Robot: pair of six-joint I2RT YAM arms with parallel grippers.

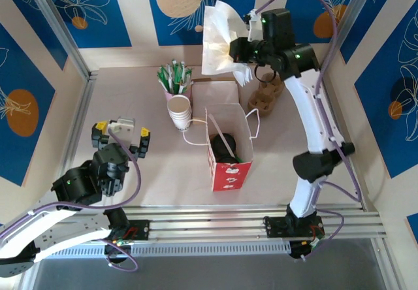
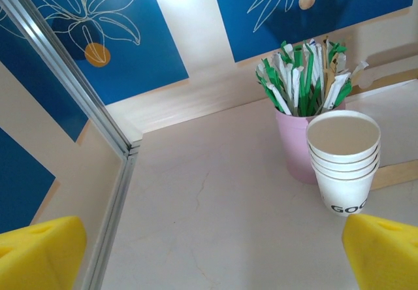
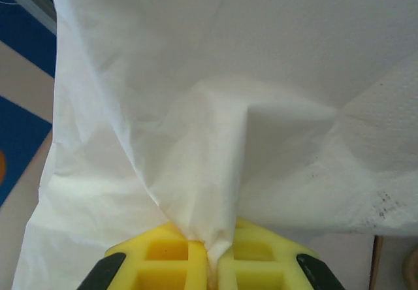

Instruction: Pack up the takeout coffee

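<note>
Your right pincer is clamped on a white paper napkin. In the right wrist view its two yellow fingers press together with a fold of the sheet pinched between them, and the rest of the napkin fans out above. From the top camera you see that arm stretched to the far side of the desk, holding the napkin up in the air near the back wall. A brown cardboard carrier lies just under the arm, and a pale square box sits just left of the carrier. The coffee cup is down inside the red-and-white paper bag, which stands upright with its top open near the middle of the desk. You can see the cup's black lid through the opening, while the bag walls hide its body. Your left pincer is open at the near left of the desk, well apart from the bag, its yellow tips spread wide with bare desk between them. In the left wrist view a stack of cups without lids stands ahead of it. The stack is right beside a pink cup full of green-and-white wrapped sticks.
</note>
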